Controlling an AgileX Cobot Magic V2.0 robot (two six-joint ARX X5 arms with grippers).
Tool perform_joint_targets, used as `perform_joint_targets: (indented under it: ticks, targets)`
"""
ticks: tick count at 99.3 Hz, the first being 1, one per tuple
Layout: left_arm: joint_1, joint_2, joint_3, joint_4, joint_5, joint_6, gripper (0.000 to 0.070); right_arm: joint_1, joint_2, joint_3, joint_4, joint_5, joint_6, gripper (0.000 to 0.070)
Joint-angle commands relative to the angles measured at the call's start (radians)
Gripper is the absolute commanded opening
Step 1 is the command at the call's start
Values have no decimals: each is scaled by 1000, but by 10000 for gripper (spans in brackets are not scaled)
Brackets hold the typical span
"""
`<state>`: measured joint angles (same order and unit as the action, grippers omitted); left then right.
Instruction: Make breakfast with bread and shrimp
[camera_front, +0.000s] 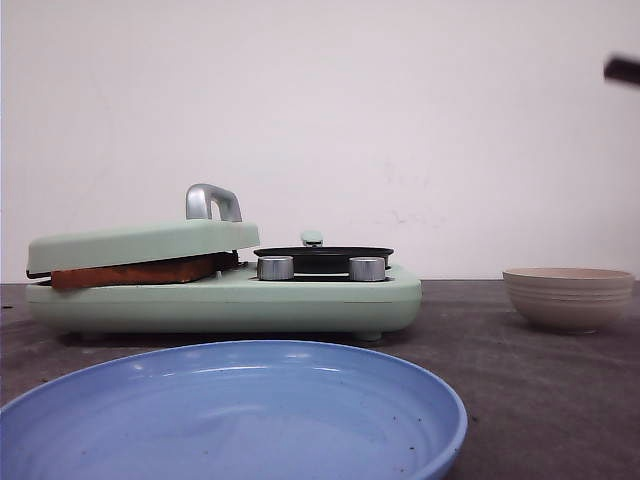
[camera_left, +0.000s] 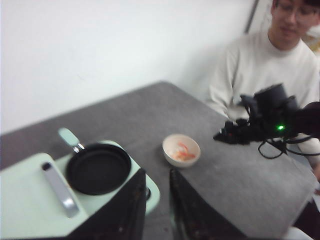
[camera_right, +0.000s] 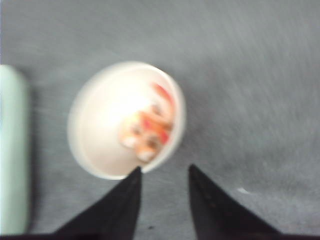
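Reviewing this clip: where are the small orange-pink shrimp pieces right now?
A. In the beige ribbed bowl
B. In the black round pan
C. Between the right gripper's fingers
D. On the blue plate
A: both wrist views show the orange-pink shrimp pieces lying inside the beige ribbed bowl, while the black round pan and blue plate hold nothing, and the right gripper hangs open above the bowl's rim.

A lab setup: bare white wall (camera_front: 400, 120), grey table (camera_left: 240, 170), seated observer (camera_left: 270, 65).

Blue plate (camera_front: 300, 420) before green cooker (camera_front: 300, 300); beige bowl (camera_front: 568, 298) rightward
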<state>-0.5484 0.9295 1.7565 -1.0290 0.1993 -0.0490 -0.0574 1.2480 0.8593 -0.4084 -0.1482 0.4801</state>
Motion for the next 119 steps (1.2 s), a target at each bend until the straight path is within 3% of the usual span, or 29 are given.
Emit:
perform_joint_targets:
  ticks: [1, 11, 31, 47, 67, 84, 102, 119]
  targets:
    - [-8, -3, 14, 2, -29, 17, 0, -21, 77, 29, 22, -74, 10, 221]
    - [-8, -18, 14, -4, -66, 31, 0, -44, 161, 50, 56, -149, 11, 220]
    - [-8, -21, 14, -21, -87, 37, 0, -44, 270, 116, 77, -133, -1, 204]
    - [-8, -15, 13, -30, -87, 37, 0, -44, 320, 169, 65, -132, -2, 41]
    - [-8, -14, 13, -30, -87, 30, 0, -44, 360, 215, 16, -89, -56, 36]
    - [-8, -14, 13, -29, -88, 30, 0, -45, 360, 229, 2, -60, -78, 57]
    - [-8, -13, 13, -25, -88, 30, 0, -45, 360, 232, -19, -16, -92, 227]
    - [-8, -11, 13, -25, -88, 30, 0, -49, 379, 232, -10, -4, -95, 231]
